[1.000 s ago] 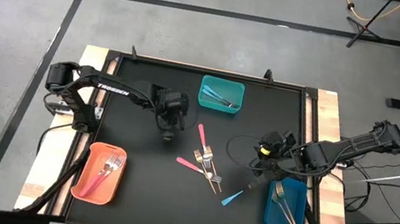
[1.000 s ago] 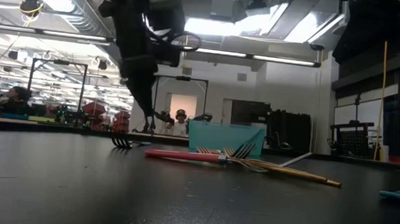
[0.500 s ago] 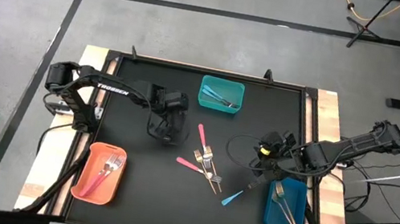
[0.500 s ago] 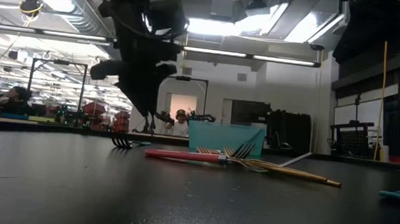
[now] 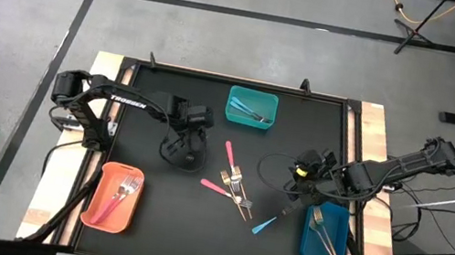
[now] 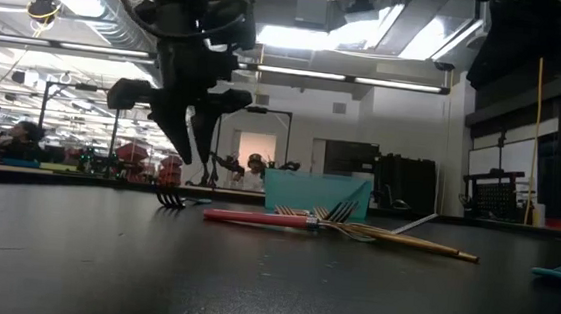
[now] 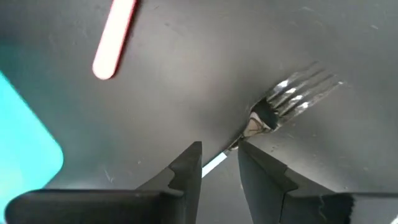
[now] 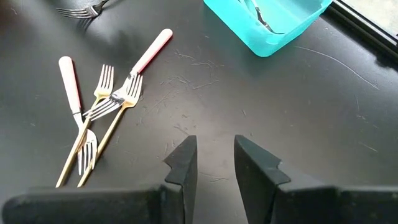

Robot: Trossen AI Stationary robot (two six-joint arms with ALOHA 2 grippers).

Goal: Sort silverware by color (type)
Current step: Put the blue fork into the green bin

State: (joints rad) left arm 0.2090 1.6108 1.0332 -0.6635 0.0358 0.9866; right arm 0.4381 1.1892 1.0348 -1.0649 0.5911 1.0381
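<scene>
Black left fingers point(image 7: 186, 171) stand apart, nothing held, straddling a light-blue fork point(image 7: 283, 102) on the worktop point(image 5: 166, 219); its handle runs back between them, tines pointing away. We're nearer it than the right gripper point(image 8: 211, 163), also parted, empty. Loose pile point(image 5: 234, 187) lies between arms. Teal bin point(image 5: 252, 107), orange bin point(image 5: 111, 196), blue bin point(image 5: 326, 234) each hold cutlery.

Bright ceiling lights point(image 6: 371, 29) glaring overhead, dark arms backlit, wrist close-ups soft, faint shadows

We see loose forks point(image 5: 234, 187) mid-table, one bin point(image 5: 252, 108) behind them, two bins point(image 5: 113, 197) point(image 5: 324, 234) at the front corners.
</scene>
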